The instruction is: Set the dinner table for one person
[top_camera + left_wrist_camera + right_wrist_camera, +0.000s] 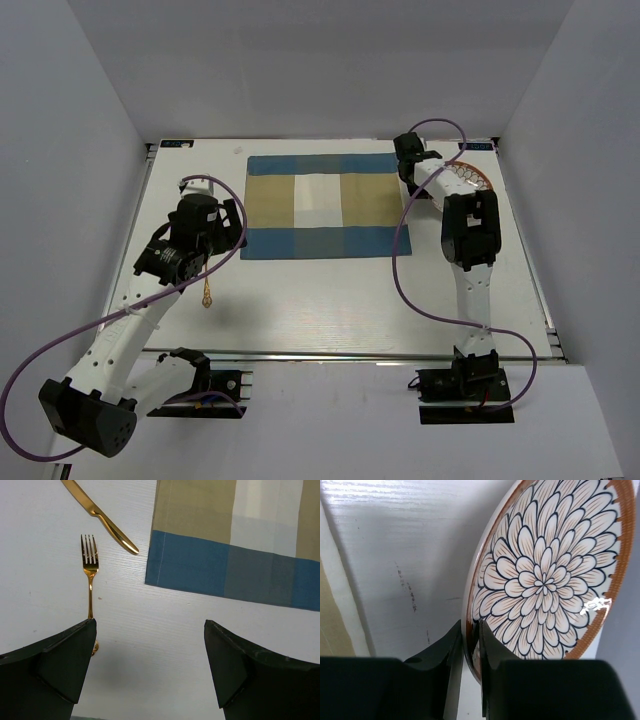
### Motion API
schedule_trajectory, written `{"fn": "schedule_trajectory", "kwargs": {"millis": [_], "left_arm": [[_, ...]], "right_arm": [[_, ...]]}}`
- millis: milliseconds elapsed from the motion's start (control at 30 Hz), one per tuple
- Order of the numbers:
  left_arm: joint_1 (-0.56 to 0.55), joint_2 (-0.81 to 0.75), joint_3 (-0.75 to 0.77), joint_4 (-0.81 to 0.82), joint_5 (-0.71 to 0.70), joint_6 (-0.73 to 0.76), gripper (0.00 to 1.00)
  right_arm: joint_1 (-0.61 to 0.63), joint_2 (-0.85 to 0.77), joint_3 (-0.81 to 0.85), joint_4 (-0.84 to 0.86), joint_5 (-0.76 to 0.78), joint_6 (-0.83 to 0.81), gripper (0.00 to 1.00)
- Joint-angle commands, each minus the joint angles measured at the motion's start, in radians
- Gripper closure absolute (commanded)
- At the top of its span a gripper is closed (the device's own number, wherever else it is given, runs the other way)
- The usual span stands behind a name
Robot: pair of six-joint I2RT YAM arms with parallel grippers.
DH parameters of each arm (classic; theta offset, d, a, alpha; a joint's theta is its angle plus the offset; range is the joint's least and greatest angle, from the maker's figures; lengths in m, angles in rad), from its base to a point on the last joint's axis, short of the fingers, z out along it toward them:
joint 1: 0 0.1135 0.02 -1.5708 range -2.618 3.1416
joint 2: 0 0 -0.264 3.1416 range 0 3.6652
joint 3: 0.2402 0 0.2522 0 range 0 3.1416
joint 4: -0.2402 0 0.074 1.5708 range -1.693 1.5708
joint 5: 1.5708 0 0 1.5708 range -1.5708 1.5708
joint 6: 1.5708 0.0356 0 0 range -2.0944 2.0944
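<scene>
Dinner table [330,300] runs long left-to-right; right gripper [470,635] pinches plate [545,580] rim

The counter [340,300] lay flat in front of me, a big white rectangle, far larger than anything on it. Up close its surface showed a fine, straight wood grain, and toward the far right corner it carried a few short dark scuffs. A blue-and-beige striped placemat [322,205] lay flat on its far middle, square to its edges. On the bare white to the left of that cloth lay a gold fork [90,565]. A gold knife [100,517] lay aslant just past the fork's tines, not touching it. At the far right corner a flower-patterned plate [545,575] with an orange-brown rim stood tilted on edge.
</scene>
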Motion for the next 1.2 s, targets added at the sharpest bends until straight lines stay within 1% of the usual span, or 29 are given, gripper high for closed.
{"fn": "schedule_trajectory", "kwargs": {"millis": [0,133,233,467,567,667,700,733,767,800,833,900,933,1033,1067,1167], "left_arm": [[0.004,-0.010,-0.007,0.008,-0.002,0.007,0.02],[0.004,-0.006,-0.007,0.008,-0.005,0.002,0.02],[0.004,-0.003,-0.010,0.010,-0.004,0.001,0.02],[0.004,0.001,-0.011,0.005,-0.011,-0.008,0.02],[0.004,0.000,-0.009,0.002,-0.024,-0.015,0.02],[0.004,-0.002,-0.007,-0.012,-0.054,-0.038,0.02],[0.004,-0.002,-0.003,-0.018,-0.089,-0.047,0.02],[0.004,0.000,0.000,-0.027,-0.113,-0.064,0.02],[0.004,-0.002,0.005,-0.051,-0.139,-0.096,0.02],[0.004,0.000,0.015,-0.065,-0.190,-0.113,0.02],[0.004,-0.002,0.020,-0.078,-0.217,-0.146,0.02],[0.004,-0.022,0.029,-0.110,-0.277,-0.174,0.02],[0.004,-0.032,0.028,-0.110,-0.286,-0.188,0.02],[0.004,-0.086,0.009,-0.087,-0.292,-0.186,0.02],[0.004,-0.092,0.005,-0.081,-0.289,-0.182,0.02],[0.004,-0.088,0.006,-0.085,-0.288,-0.180,0.02]], "right_arm": [[0.024,-0.080,0.008,0.035,0.017,-0.039,1.00],[0.058,-0.125,-0.009,0.073,0.125,-0.126,1.00],[0.087,-0.155,-0.012,0.085,0.159,-0.155,1.00],[0.148,-0.249,-0.041,0.143,0.190,-0.263,1.00],[0.199,-0.264,-0.023,0.148,0.221,-0.321,1.00],[0.269,-0.267,-0.025,0.161,0.189,-0.397,1.00],[0.286,-0.263,-0.043,0.175,0.193,-0.416,1.00],[0.340,-0.257,-0.049,0.180,0.193,-0.431,1.00],[0.360,-0.240,-0.057,0.201,0.202,-0.457,1.00],[0.380,-0.226,-0.061,0.212,0.233,-0.468,1.00],[0.438,-0.214,-0.061,0.220,0.238,-0.476,1.00],[0.469,-0.177,-0.052,0.264,0.276,-0.494,1.00],[0.514,-0.165,-0.040,0.267,0.276,-0.494,1.00],[0.559,-0.119,0.009,0.296,0.290,-0.484,1.00],[0.588,-0.096,0.018,0.309,0.293,-0.484,1.00],[0.624,-0.042,0.050,0.365,0.331,-0.519,1.00]]}}
